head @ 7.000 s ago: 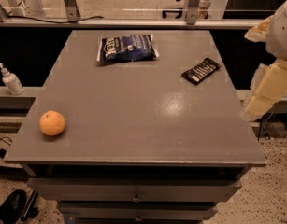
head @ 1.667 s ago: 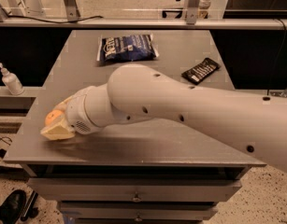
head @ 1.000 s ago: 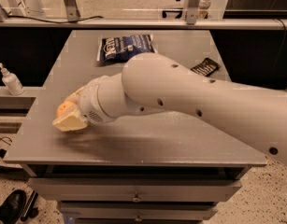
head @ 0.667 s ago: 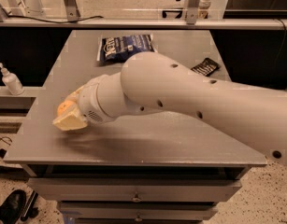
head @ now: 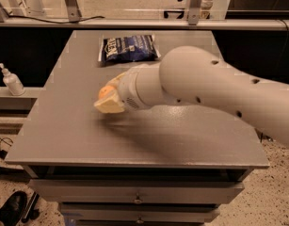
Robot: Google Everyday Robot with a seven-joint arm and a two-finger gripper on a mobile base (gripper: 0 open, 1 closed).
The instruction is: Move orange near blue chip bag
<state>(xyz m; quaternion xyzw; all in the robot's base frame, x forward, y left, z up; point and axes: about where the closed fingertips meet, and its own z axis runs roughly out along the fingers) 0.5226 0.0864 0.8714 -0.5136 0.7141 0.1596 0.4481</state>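
The orange (head: 105,91) sits in my gripper (head: 109,100), and only a small part of it shows between the pale fingers (head: 108,107). The gripper is shut on the orange and holds it just above the grey table (head: 64,126), left of the middle. My thick white arm (head: 205,88) comes in from the right and crosses the table. The blue chip bag (head: 130,47) lies flat at the table's far edge, a short way beyond and slightly right of the gripper.
A white pump bottle (head: 12,81) stands on a lower ledge left of the table. A rail with metal posts (head: 193,4) runs behind the table. Drawers (head: 134,199) sit under the front edge. The arm hides the table's right middle.
The gripper closed on the orange at the near left of the table and has carried it right and away from the front edge, towards the blue chip bag.
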